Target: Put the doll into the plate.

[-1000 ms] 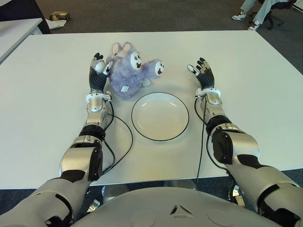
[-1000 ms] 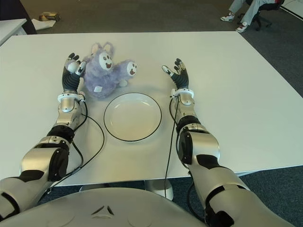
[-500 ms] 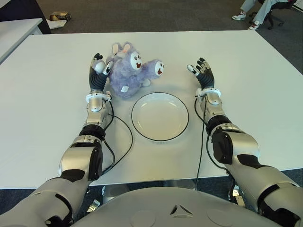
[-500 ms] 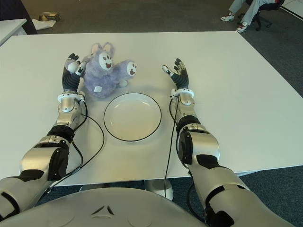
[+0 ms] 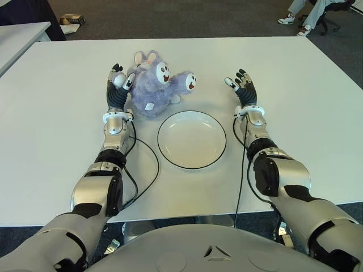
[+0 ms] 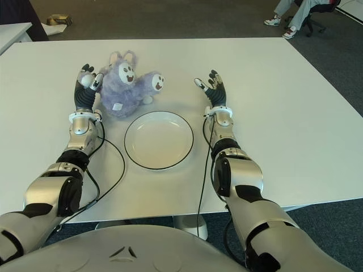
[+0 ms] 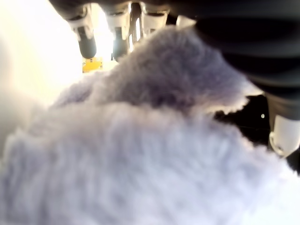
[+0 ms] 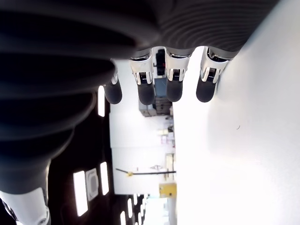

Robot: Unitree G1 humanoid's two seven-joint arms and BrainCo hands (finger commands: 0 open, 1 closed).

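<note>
Essentially nothing changed – left hand (image 5: 117, 85) stays against doll (image 5: 154, 85), fingers extended, no grip; right hand (image 5: 243, 86) spread, empty; plate (image 5: 191, 139) bare – grasp pending.

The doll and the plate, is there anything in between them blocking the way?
No, nothing visible. The purple doll lies just beyond the empty plate, with only bare table between them. The left hand is right against the doll.

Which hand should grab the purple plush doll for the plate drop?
Left. The left hand is already against the fluffy purple plush doll, fingers spread along its side, not closed on it. The right hand is open, well apart on the far side of the white black-rimmed plate, which holds nothing yet.
</note>
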